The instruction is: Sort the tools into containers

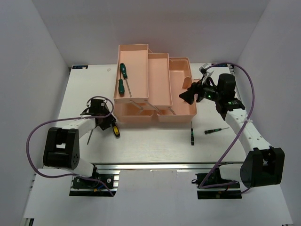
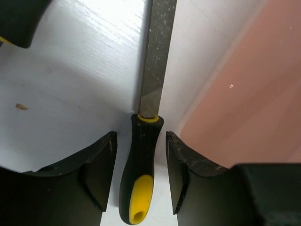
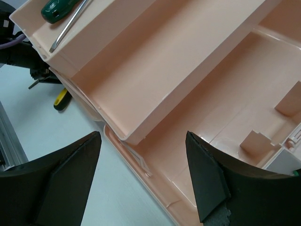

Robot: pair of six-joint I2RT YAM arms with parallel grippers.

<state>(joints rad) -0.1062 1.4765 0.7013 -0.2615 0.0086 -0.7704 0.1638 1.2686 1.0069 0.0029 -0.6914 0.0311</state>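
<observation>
A tool with a black-and-yellow handle [image 2: 139, 165] and a flat grey shaft lies on the white table beside the salmon-pink toolbox [image 2: 244, 94]. My left gripper [image 2: 140, 146] stands open astride that handle, with a narrow gap on each side. From above, this gripper [image 1: 110, 125] sits at the toolbox's front left corner, over the yellow-tipped handle [image 1: 114, 131]. My right gripper [image 1: 190, 96] hovers open and empty over the toolbox's right compartment [image 1: 181, 75]; its wrist view shows the gripper [image 3: 143, 141] above the front rim [image 3: 141, 162]. Two green-handled screwdrivers [image 1: 123, 70] [image 1: 121, 86] lie in the upper left tray [image 1: 138, 70].
Two small black-green precision screwdrivers [image 1: 192, 136] [image 1: 214, 131] lie on the table in front of the toolbox's right end. Another dark handle [image 2: 19, 19] shows at the top left of the left wrist view. The middle tray [image 3: 155, 70] holds nothing.
</observation>
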